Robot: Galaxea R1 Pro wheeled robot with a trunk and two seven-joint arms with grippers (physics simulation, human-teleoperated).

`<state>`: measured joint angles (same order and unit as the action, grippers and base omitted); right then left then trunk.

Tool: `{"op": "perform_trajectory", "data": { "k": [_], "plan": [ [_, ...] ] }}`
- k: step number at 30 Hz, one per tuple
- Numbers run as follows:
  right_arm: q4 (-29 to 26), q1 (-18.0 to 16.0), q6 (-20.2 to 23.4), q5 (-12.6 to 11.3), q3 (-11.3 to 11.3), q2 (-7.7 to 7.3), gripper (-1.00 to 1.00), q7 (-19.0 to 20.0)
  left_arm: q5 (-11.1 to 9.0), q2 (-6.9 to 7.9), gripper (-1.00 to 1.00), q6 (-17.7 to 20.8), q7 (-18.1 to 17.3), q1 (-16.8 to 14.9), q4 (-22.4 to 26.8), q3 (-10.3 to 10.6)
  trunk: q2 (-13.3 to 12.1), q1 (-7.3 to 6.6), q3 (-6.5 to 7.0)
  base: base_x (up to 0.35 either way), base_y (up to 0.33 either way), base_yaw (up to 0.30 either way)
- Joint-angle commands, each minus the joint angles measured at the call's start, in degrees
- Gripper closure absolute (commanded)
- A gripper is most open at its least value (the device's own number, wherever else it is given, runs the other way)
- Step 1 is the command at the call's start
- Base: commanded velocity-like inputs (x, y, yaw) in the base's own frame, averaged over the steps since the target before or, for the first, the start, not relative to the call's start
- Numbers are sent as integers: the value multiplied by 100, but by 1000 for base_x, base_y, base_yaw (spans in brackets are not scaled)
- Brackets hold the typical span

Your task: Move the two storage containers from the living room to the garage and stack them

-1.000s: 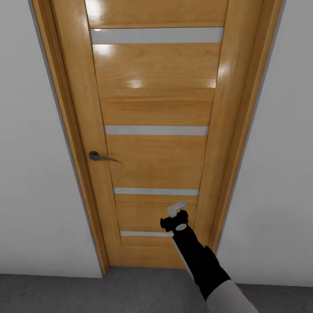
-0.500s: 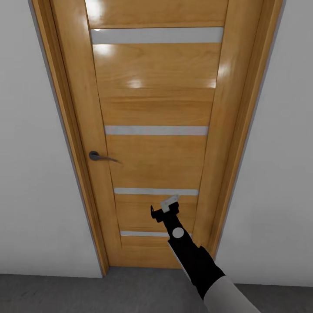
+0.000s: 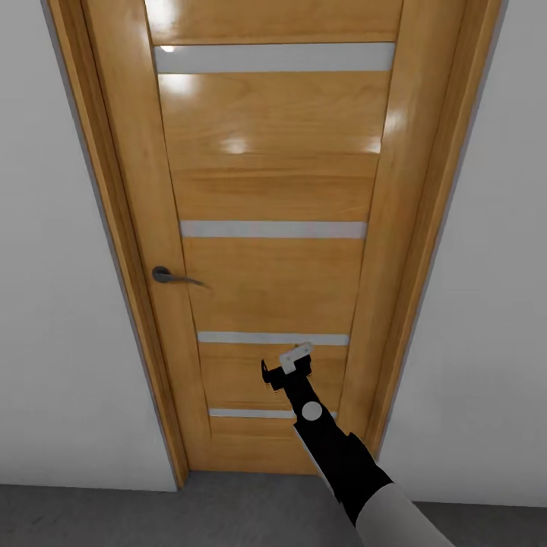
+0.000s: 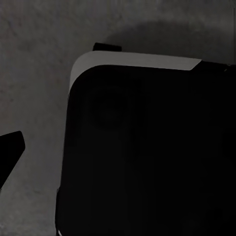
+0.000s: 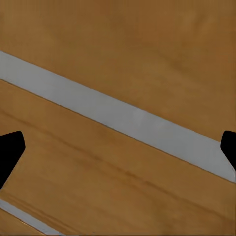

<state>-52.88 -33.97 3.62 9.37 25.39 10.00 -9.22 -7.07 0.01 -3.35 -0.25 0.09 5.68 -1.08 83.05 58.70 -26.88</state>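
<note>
Honey-coloured wood fills my view: a shut door (image 3: 273, 228), its handle (image 3: 169, 276) at 9 o'clock. My right gripper (image 3: 287, 368), fingers spread and empty, is raised toward the lower panel, probably to push. Since a second ago it shifted left; the door drew nearer. No containers here; left gripper's state unclear.

From the head we look down at a closed wooden door (image 3: 273, 228), close in front. Our right wrist camera faces the same door (image 5: 147, 59) from nearer still. Our left wrist camera points at grey floor (image 4: 34, 59).
</note>
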Motion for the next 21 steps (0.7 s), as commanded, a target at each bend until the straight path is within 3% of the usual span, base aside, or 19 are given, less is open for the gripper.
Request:
{"op": "perform_trajectory", "data": {
  "k": [1, 21],
  "plan": [
    [1, -4, -98, 57, 19, 0, -100, -12, -41, 4, -100, -8, -7, 0, 0, -7, 2, 3, -5, 291, 0, 0],
    [99, -4, -260, 93, 171, 0, -100, 170, -49, 8, -100, -8, -11, 2, -5, -7, 2, 3, -5, 286, 0, 0]
  ]
}}
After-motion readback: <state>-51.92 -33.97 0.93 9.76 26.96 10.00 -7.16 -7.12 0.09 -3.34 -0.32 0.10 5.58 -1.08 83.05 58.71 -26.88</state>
